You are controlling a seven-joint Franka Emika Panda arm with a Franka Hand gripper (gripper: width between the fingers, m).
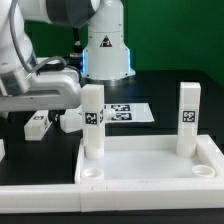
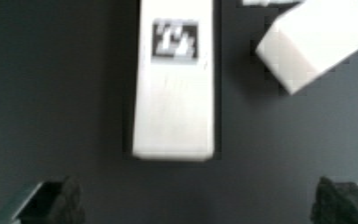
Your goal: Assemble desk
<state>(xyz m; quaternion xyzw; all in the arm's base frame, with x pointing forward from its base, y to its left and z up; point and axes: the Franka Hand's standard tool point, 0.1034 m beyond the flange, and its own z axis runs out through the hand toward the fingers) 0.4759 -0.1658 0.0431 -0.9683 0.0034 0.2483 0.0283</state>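
The white desk tabletop lies upside-down at the front, rim up, with round sockets at its near corners. Two white tagged legs stand upright in its far corners, one at the exterior view's left and one at its right. Two loose legs lie on the dark table behind it. My gripper hovers over them. In the wrist view a lying leg with its tag stretches ahead of my open gripper. The dark fingertips stand wide apart, holding nothing. A second white leg lies beside it.
The marker board lies flat on the table behind the tabletop. The robot base stands at the back. The table's surface is black, with a green wall behind.
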